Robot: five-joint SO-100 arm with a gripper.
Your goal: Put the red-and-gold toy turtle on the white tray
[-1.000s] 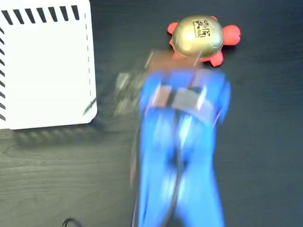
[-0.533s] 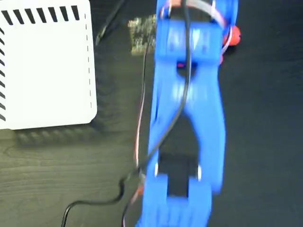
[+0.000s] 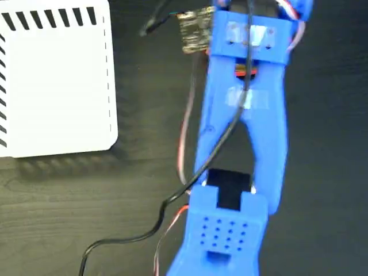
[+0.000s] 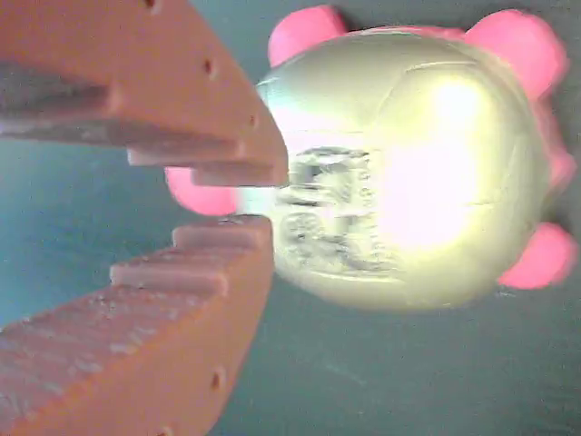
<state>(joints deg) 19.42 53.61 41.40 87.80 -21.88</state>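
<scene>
In the wrist view the red-and-gold toy turtle (image 4: 408, 173) fills the right side, its shiny gold shell with black markings facing the camera and pink feet showing around it. My gripper (image 4: 268, 200) hangs over the turtle's left edge, open by a narrow gap, with nothing between its orange fingers (image 4: 209, 100); a pink foot shows behind the gap. In the fixed view the blue arm (image 3: 241, 126) reaches up the picture and hides the turtle and the gripper. The white tray (image 3: 57, 86) with black edge stripes lies at the upper left, apart from the arm.
The table is black. A small circuit board (image 3: 195, 29) hangs at the arm's upper left side, and black and red cables (image 3: 187, 138) trail down the arm's left side toward the bottom edge.
The arm has swung up the picture over the turtle, which showed a second ago and is now covered. The tray has not moved.
</scene>
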